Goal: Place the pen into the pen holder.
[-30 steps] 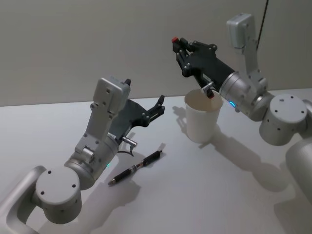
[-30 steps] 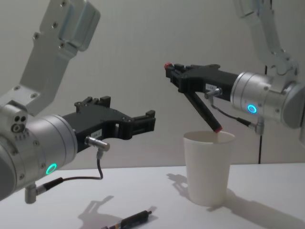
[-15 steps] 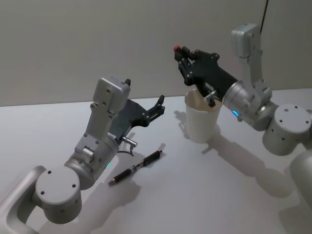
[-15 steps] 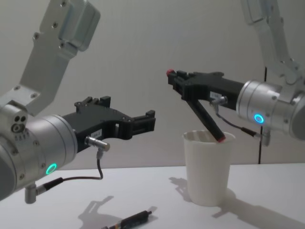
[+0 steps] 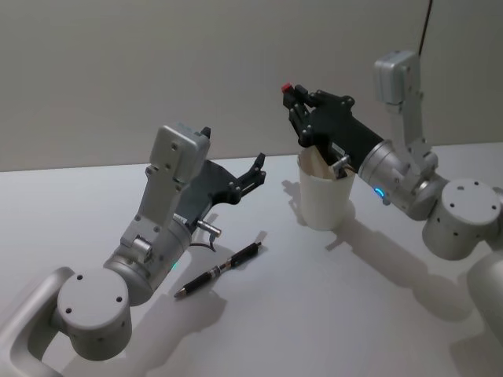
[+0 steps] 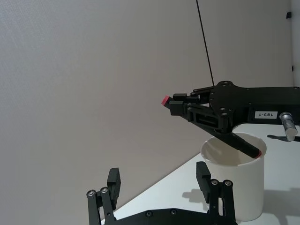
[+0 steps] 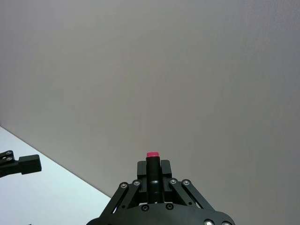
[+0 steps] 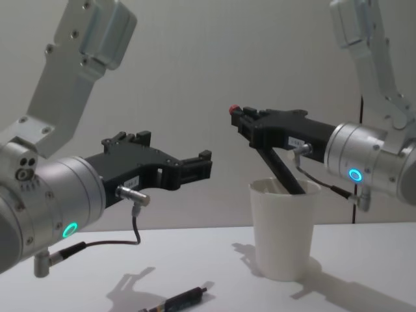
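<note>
Red-capped pen [image 8: 278, 170], clenched by right tool [image 8: 247, 123], slants into pen holder [image 8: 283, 234] in chest view; left tool [image 8: 198, 166] released.

Silver-grey arms [image 5: 161, 196] bear cyan light rings [image 8: 355, 175], thin cables [image 8: 134, 224], and a black screw-studded left gripper [image 5: 258, 171] and right gripper [image 8: 239, 120].

Right gripper [image 8: 246, 121] clamped tight, lowered slightly; left gripper [image 6: 158, 180] hovers, fingers spread.
</note>
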`<act>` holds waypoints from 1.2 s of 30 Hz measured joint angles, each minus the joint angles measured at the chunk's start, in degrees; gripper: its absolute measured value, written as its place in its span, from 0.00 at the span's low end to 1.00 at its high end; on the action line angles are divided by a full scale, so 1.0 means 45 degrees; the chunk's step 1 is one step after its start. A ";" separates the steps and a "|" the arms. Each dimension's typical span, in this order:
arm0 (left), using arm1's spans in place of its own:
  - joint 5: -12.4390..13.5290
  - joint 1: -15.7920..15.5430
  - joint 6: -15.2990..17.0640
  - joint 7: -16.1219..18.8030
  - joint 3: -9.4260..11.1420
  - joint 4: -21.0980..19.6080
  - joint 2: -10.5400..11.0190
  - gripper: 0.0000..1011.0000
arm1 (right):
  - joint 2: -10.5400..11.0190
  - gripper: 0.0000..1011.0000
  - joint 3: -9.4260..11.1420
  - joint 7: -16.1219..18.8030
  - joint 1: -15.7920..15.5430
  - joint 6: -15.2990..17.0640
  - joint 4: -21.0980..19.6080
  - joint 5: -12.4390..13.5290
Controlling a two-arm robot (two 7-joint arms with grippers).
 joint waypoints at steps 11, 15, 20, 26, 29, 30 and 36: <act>0.0000 0.0000 0.0000 0.0000 0.0001 0.0001 0.0000 0.99 | -0.0028 0.26 -0.0036 -0.0029 -0.0027 -0.0102 0.0097 0.0059; 0.0000 0.0000 0.0000 0.0000 0.0001 0.0001 0.0000 0.99 | -0.0033 0.39 -0.0042 -0.0035 -0.0032 -0.0129 0.0122 0.0069; -0.0001 0.0000 0.0000 0.0000 0.0000 0.0001 0.0000 0.99 | -0.0038 0.57 -0.0049 -0.0042 -0.0036 -0.0146 0.0138 0.0076; 0.0000 0.0000 0.0000 0.0000 0.0000 0.0001 0.0000 0.99 | -0.0043 0.72 -0.0055 -0.0049 -0.0042 -0.0156 0.0146 0.0081; 0.0000 0.0000 0.0000 0.0000 0.0000 0.0000 0.0000 0.99 | -0.0047 0.81 -0.0058 -0.0049 -0.0045 -0.0161 0.0151 0.0083; 0.0001 0.0000 0.0000 0.0000 0.0000 0.0001 0.0000 0.99 | -0.0047 0.85 -0.0058 -0.0050 -0.0046 -0.0162 0.0152 0.0085; 0.0000 0.0000 0.0000 0.0000 0.0001 0.0001 0.0000 0.99 | 0.0024 0.99 -0.0013 -0.0049 -0.0118 -0.0075 -0.0058 0.0085</act>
